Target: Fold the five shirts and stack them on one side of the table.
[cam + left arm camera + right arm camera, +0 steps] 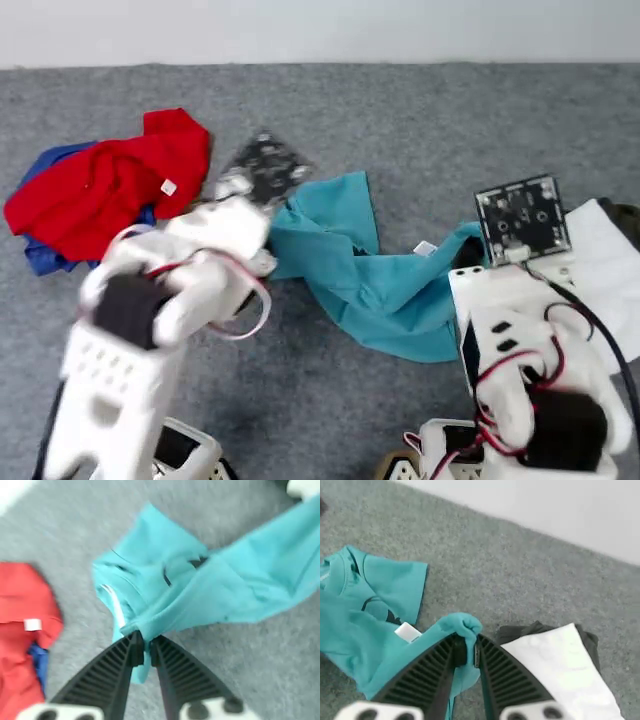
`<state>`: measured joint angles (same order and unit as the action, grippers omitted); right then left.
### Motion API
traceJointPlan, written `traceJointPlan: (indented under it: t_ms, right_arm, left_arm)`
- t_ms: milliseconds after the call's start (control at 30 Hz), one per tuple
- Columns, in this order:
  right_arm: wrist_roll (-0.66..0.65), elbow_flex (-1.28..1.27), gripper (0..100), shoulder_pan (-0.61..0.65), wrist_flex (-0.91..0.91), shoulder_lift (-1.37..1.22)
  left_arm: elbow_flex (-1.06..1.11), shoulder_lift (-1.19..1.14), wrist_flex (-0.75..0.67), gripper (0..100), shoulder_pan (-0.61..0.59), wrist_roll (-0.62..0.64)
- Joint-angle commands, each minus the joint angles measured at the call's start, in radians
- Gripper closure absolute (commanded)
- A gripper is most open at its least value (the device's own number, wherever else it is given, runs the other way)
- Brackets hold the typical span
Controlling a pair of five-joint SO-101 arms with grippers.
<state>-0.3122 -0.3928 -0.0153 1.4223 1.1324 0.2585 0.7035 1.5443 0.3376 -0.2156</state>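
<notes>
A teal shirt [365, 275] lies crumpled across the middle of the grey table. My left gripper [144, 649] is shut on a bunched fold of the teal shirt [200, 590] at its left side. My right gripper [466, 650] is shut on another edge of the teal shirt [370, 630], near its white label [408, 632]. In the high view the left arm [190, 280] is at the shirt's left, the right arm [520, 300] at its right. A red shirt [110, 180] lies over a blue shirt [45, 250] at the far left. A white shirt [605, 260] lies on a dark shirt [525, 630] at the right.
The table [400, 110] is covered in grey carpet and ends at a white wall at the back. Bare carpet lies behind the teal shirt and in front of it between the two arm bases.
</notes>
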Motion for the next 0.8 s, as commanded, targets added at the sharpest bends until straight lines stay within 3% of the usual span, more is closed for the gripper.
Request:
traceJointPlan:
  t_ms: [0, 233, 433, 767]
  right_arm:
    - [0.038, 0.117, 98.9, -0.005, -0.004, 0.022]
    - [0.072, 0.408, 98.9, -0.005, 0.005, 0.022]
    - [0.077, 0.552, 98.9, -0.007, 0.025, 0.021]
    - [0.077, 0.651, 98.9, -0.008, 0.025, 0.021]
  left_arm:
    - [-0.074, 0.129, 0.005, 99, -0.081, 0.0]
    - [-0.466, 0.213, 0.092, 99, -0.169, -0.006]
    - [-0.848, 0.107, 0.167, 99, -0.17, -0.006]
    - [-1.38, -0.084, 0.146, 99, -0.167, 0.002]
